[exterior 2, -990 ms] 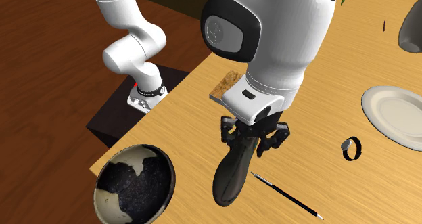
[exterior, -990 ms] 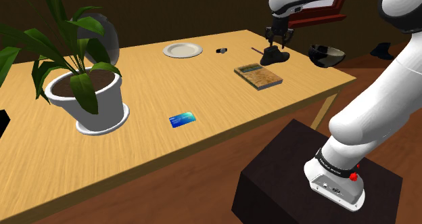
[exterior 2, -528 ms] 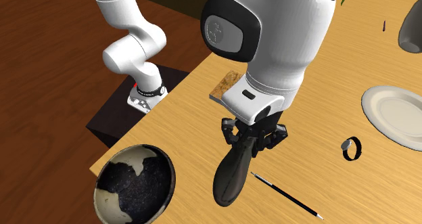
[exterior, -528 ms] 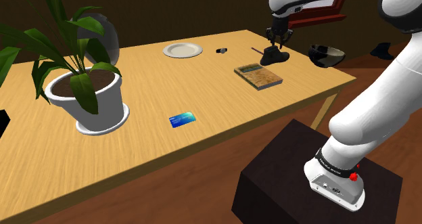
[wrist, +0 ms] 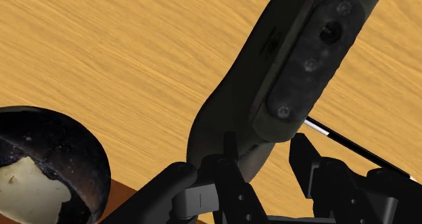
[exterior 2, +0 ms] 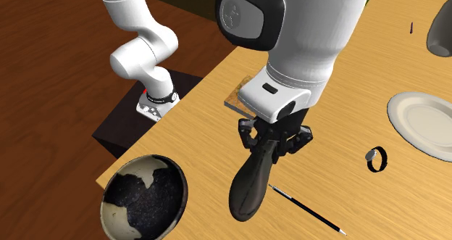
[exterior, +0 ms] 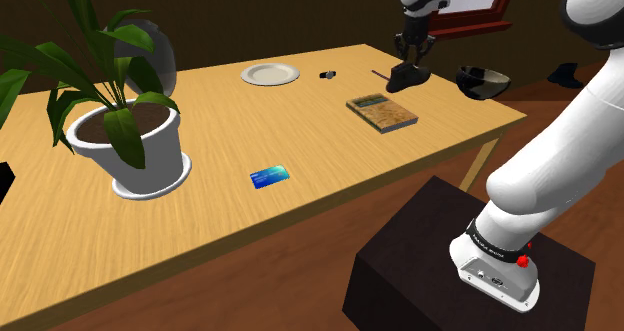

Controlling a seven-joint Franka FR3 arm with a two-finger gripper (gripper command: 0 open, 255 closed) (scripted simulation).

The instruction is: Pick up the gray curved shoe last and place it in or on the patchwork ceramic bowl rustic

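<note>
The dark grey shoe last (exterior 2: 250, 184) hangs toe-down just above the wooden table, its heel end clasped by my black gripper (exterior 2: 271, 141), which is shut on it. In the wrist view the shoe last (wrist: 284, 74) runs away from the gripper (wrist: 267, 158), its flat top with small holes showing. The dark bowl (exterior 2: 143, 196) with cream patches stands at the table's corner, a short way from the last's toe. From the shoulder view the gripper (exterior: 412, 54) holds the shoe last (exterior: 408, 76) at the table's far end, with the bowl (exterior: 484, 81) to its right.
A thin black pen (exterior 2: 308, 209) lies right beside the last. A wristwatch (exterior 2: 376, 159) and a white plate (exterior 2: 424, 122) lie farther along. A flat brown book (exterior: 381, 111), a blue card (exterior: 269, 176) and a potted plant (exterior: 135, 149) stand on the table.
The gripper has risen a little, carrying the shoe last up off the table. The bowl and pen have stayed put.
</note>
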